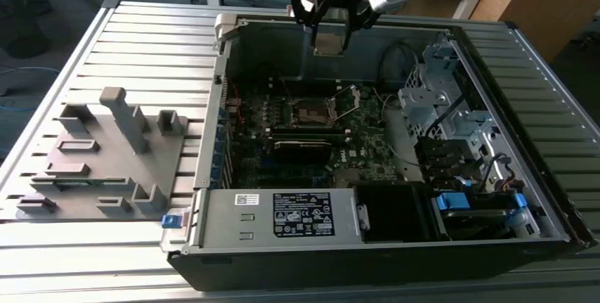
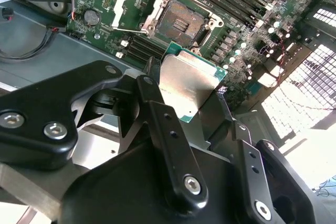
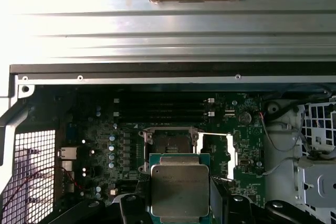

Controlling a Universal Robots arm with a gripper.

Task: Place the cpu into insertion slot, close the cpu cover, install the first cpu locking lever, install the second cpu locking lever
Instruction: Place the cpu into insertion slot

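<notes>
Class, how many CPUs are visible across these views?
1: the cpu, held in the gripper, clear of the empty insertion slot. Others may be hidden.

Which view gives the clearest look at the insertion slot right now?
The second wrist view: the insertion slot is seen whole and empty, its cpu cover swung open. In the first wrist view the cpu overlaps part of the slot. The exterior view shows the slot as a small dark square.
</notes>
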